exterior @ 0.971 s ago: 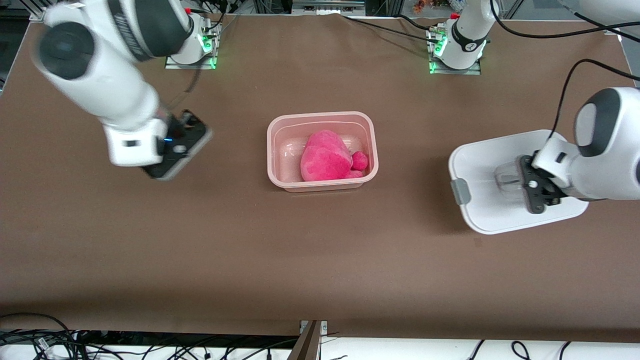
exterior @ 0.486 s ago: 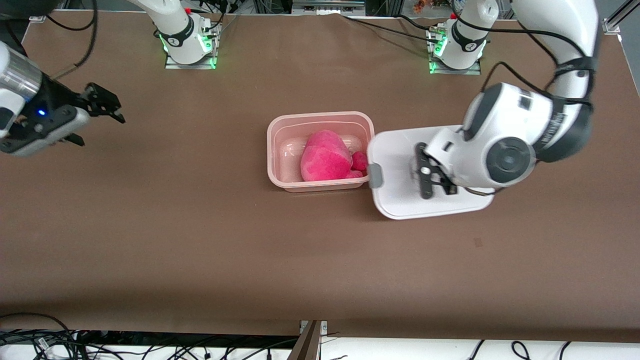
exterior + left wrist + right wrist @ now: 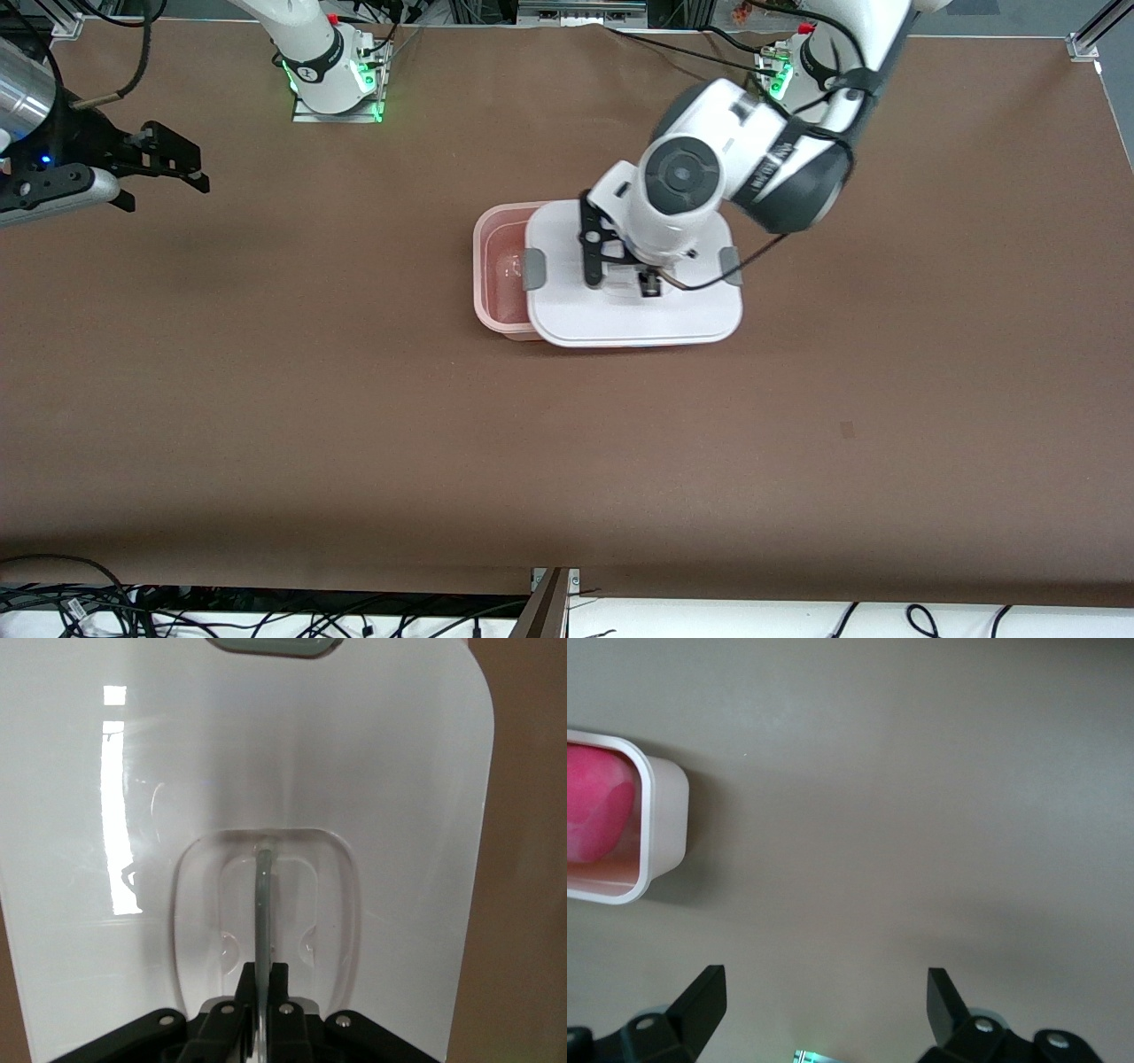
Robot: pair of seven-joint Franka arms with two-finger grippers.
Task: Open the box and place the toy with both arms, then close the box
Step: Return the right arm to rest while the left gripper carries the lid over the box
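Gripping the clear handle of the white lid, the left gripper has its fingers clamped together on the thin upright bar in the recess at the lid's middle. The lid hangs flat below those fingers, over the pink box, covering most of it but shifted toward the left arm's end of the table, so the box's end toward the right arm shows uncovered. A grey clip sits at the lid's edge over the box, and a second clip at the other short edge. The right gripper waits in the air over the table's right-arm end, well apart from the box, its fingers spread wide with nothing between them. In the right wrist view, past those open fingers, one corner of the box shows with the pink toy lying inside it.
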